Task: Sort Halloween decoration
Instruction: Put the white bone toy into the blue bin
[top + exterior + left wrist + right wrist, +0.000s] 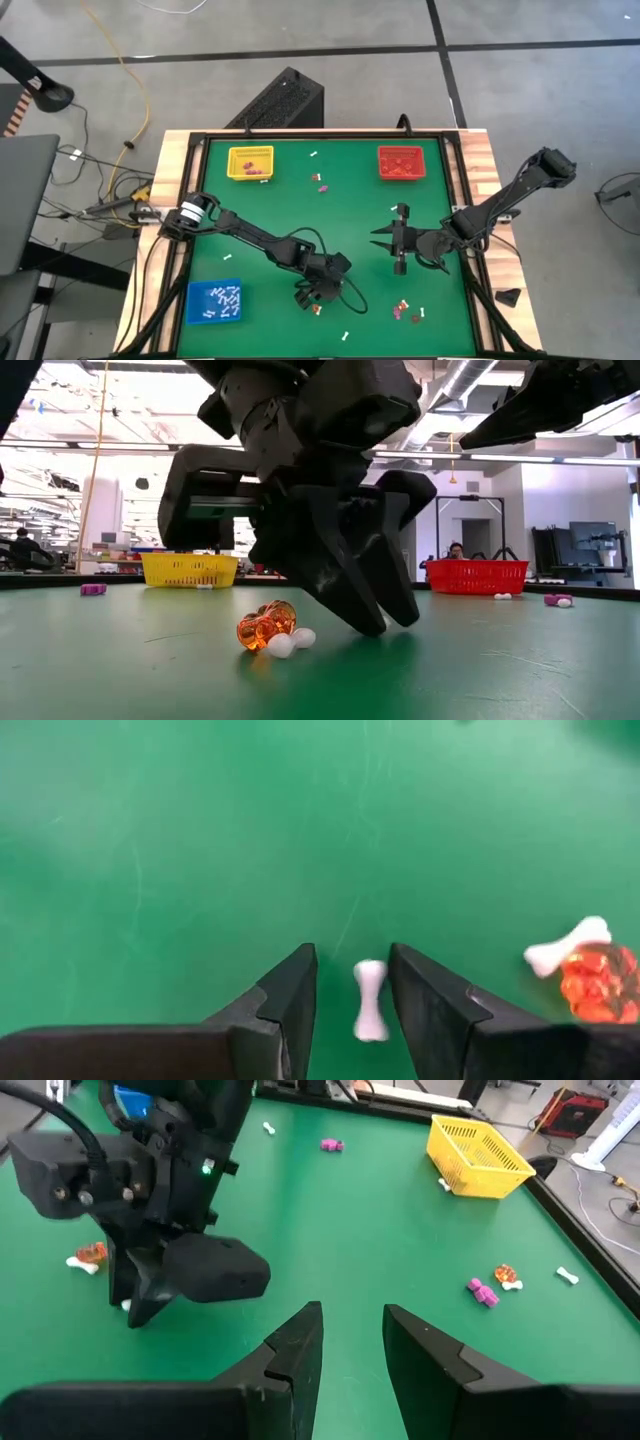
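My left gripper [352, 952] is open and tipped down near the table's near edge, its fingertips low over the green mat [385, 622]. A small white bone trinket [370, 1000] lies on the mat between its two fingers, with a gap on each side. Just beside it lie a second white bone [567, 945] and an orange-red trinket [600, 982], also seen in the low view as the orange-red trinket [265, 628]. My right gripper [383, 241] waits open above the mat's middle right, with nothing between its fingers [352, 1310].
A yellow tray [250, 162] stands at the far left, a red tray [401, 162] at the far right, and a blue tray [214, 303] with white bones at the near left. Loose trinkets lie near the far middle [322, 187] and near right [400, 312].
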Motion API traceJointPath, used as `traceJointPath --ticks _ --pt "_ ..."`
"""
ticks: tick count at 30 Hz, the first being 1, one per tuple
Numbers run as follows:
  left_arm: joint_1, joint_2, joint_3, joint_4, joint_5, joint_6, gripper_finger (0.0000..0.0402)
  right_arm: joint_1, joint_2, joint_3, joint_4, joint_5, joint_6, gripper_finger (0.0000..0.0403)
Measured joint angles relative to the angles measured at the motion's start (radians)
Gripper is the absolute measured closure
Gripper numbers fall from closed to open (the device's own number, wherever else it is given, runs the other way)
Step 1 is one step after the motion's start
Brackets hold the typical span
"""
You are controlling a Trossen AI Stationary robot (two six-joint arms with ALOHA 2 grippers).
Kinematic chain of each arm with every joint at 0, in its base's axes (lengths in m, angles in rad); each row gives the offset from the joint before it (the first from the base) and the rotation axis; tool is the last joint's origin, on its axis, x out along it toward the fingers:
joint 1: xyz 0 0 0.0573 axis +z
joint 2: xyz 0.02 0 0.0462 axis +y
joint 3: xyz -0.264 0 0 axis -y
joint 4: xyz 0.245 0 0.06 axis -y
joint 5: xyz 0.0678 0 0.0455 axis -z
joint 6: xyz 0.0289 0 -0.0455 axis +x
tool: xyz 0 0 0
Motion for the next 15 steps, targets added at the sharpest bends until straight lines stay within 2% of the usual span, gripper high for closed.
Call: traceJointPath --ticks 7,15 --pt "0.009 0.014 0.001 -0.055 0.004 -0.04 0.029 0.0 0.0 0.0 0.003 0.0 -0.002 0.0265" --pt "0.012 0.013 0.001 -0.099 0.006 -0.041 0.0345 0.0 0.0 0.0 0.003 0.0 -0.005 0.0265"
